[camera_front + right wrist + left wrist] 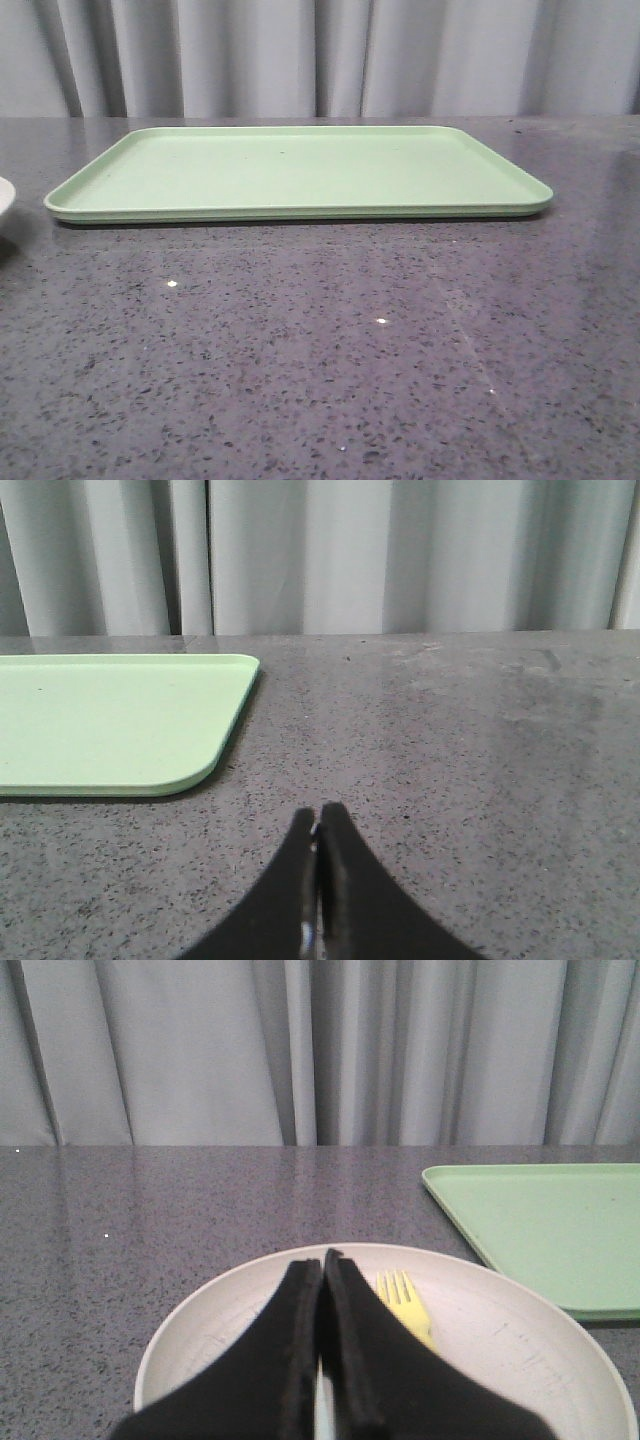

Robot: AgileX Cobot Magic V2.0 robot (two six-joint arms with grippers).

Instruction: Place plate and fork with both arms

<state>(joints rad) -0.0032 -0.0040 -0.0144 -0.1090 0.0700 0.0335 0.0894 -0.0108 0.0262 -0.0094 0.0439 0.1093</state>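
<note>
Far left of the table: plate resting flat, only a sliver of its rim showing at the front view's left edge, just left of the green tray. Fork lying inside the plate, tines pointing far, just right of the left tool – fingers pressed together, gripping nothing, hovering low over the plate's near half. Likely parked there ahead of a pick, judging by the task. Tray centred and bare, raised lip all round, near edge toward the robot; plenty of open table in front. To the right, right tool also closed on nothing, over bare table beside the tray's right corner – free room on that side.
</note>
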